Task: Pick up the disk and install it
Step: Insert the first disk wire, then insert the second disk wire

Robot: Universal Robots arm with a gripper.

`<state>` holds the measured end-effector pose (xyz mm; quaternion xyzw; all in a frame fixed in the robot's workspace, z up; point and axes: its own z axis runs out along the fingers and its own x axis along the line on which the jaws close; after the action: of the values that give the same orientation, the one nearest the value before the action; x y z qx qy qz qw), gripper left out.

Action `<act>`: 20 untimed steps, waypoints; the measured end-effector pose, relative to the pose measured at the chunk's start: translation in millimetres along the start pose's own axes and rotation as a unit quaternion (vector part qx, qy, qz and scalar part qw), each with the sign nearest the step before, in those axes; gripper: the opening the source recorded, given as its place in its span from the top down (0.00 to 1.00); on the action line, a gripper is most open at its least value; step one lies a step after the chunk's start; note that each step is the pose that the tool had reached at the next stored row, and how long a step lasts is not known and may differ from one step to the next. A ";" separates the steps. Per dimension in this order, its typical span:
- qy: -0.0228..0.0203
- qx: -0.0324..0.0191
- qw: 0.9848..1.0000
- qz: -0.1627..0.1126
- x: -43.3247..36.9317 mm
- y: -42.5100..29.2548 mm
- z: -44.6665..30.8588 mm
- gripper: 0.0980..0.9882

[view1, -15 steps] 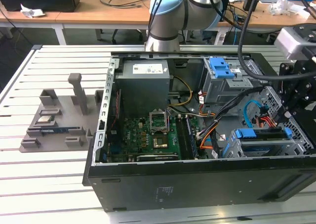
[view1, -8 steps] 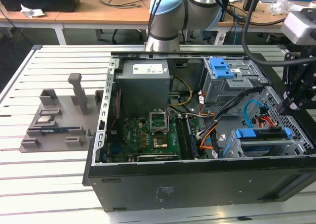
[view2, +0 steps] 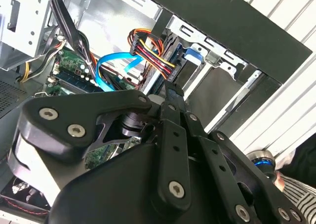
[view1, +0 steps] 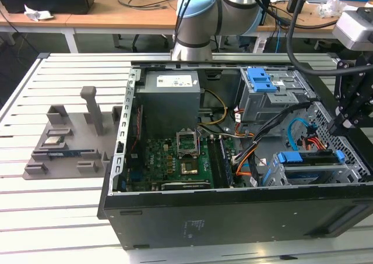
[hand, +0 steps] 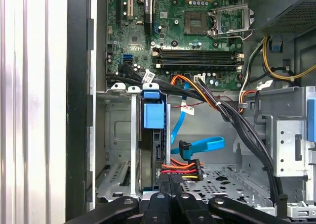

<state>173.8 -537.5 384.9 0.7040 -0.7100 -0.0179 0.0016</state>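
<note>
The disk (hand: pixel 152 135) sits edge-up in the computer case's (view1: pixel 233 217) lower bay, blue frame showing. The gripper (hand: pixel 170 182) hovers right behind it, fingers (hand: pixel 163 184) together, gripping nothing.

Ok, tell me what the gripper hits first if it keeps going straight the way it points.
Probably the disk, standing on edge in its bay right ahead of the gripper; the power-cable plug sits close beside it, and depth is unclear.
</note>
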 end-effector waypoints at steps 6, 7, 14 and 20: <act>0.000 0.000 1.000 0.000 0.0 0.0 -0.3 0.98; 0.000 0.000 1.000 0.000 0.0 0.0 -0.3 0.92; 0.000 0.000 1.000 0.000 -13.9 13.2 1.7 0.77; 0.000 0.000 1.000 -0.003 -13.7 27.1 12.2 0.77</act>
<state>146.5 -523.3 373.7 0.7059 -0.7081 -0.0179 0.0017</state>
